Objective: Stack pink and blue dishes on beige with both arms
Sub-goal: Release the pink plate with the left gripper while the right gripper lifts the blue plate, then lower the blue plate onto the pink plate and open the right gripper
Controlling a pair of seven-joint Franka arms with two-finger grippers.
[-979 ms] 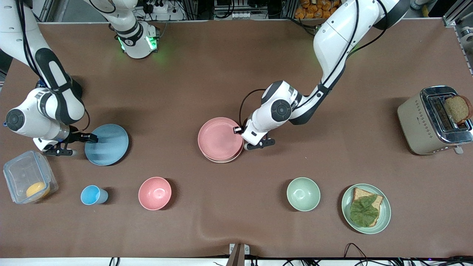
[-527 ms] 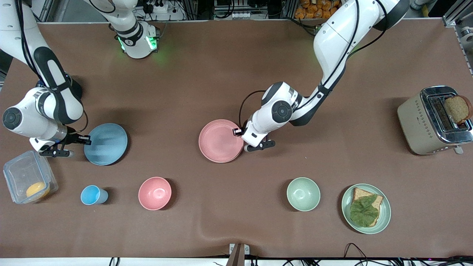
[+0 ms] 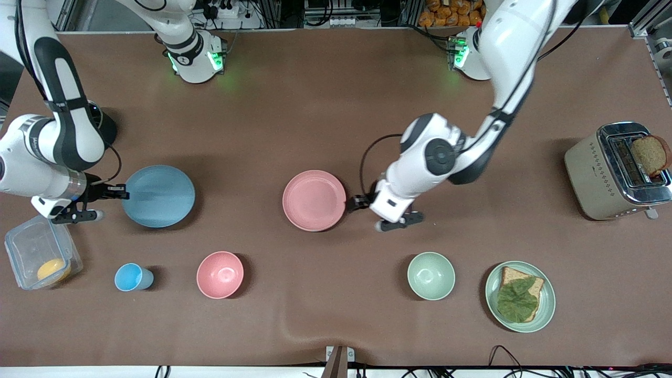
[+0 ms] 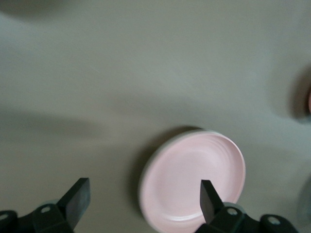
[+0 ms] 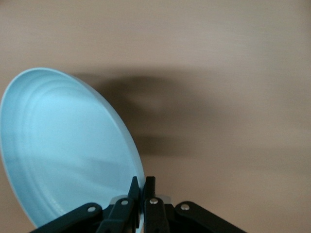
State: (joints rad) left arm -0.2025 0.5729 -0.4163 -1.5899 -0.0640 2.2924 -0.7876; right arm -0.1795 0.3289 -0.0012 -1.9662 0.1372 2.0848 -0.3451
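the right pincer (image 3: 119,192) pinches the rim of the blue plate (image 3: 158,196), held up off the brown worktop (image 3: 315,105) at the right arm's end. the left pincer (image 3: 361,202), spread wide, hangs just beside the pink plate (image 3: 314,200), which lies on the beige plate (image 4: 146,171) mid-worktop. no readable writing shows.

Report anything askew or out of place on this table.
The blue plate is tilted off the table, clamped at its rim by the right pincer. The pink plate lies flat on the beige plate; the open left pincer is beside it. Nothing spilled or damaged.
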